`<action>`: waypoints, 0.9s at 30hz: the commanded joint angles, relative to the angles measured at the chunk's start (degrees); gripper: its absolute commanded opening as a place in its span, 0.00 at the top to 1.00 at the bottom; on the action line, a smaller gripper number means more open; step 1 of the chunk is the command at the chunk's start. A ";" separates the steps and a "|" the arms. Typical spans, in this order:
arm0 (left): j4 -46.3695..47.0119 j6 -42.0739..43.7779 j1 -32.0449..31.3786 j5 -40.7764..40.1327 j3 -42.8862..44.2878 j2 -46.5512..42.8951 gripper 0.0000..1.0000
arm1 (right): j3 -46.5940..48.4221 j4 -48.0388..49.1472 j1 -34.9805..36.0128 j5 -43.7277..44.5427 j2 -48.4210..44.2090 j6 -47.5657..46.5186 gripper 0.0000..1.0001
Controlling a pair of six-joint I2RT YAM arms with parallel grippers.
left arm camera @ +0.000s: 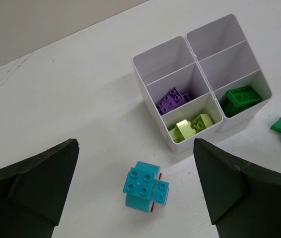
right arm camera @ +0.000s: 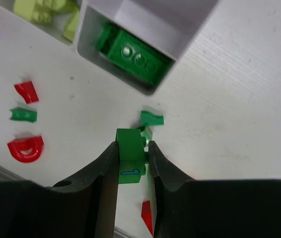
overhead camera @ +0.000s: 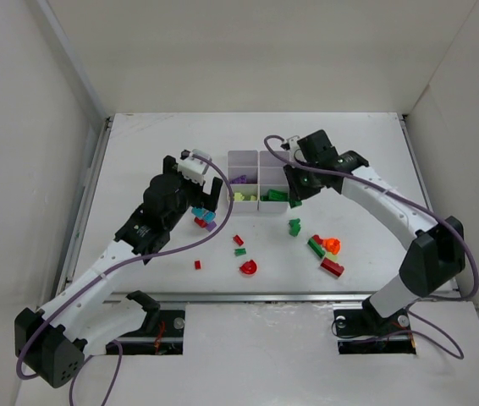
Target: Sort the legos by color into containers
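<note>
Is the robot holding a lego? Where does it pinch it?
Right gripper pinches a green lego by its two opposite sides. Left gripper holds nothing.

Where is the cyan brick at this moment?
In the left wrist view, the cyan brick lies on the table between the open left gripper's fingers, near the tray's yellow-green compartment.

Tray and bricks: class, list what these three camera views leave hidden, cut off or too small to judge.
Right wrist: the tray is cut off by the top edge; two compartments show.
Right wrist: the right end effector covers the sides of its green brick.
Left wrist: a red piece under the cyan brick shows only a sliver.
Top external: the brick cluster by the left end effector is too small to separate.
</note>
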 commanded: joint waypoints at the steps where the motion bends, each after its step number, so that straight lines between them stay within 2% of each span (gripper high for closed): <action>1: 2.97 -0.65 0.08 0.55 0.33 -0.01 0.00 | 3.52 10.46 0.79 -1.56 1.48 -0.25 1.00; 6: 2.97 -1.17 0.08 0.55 0.33 -0.01 0.00 | 7.74 11.00 6.77 9.25 6.41 -4.37 1.00; 12: 2.97 -1.17 0.08 0.55 0.33 -0.01 0.00 | 7.74 16.35 8.01 9.79 8.17 -4.38 1.00; 20: 2.97 -1.17 0.08 0.55 0.33 -0.01 0.00 | 8.80 17.67 8.01 7.60 13.62 -3.76 1.00; 27: 2.97 -1.17 0.08 0.55 0.33 -0.01 0.00 | 7.66 18.82 8.01 8.12 14.68 -3.24 1.00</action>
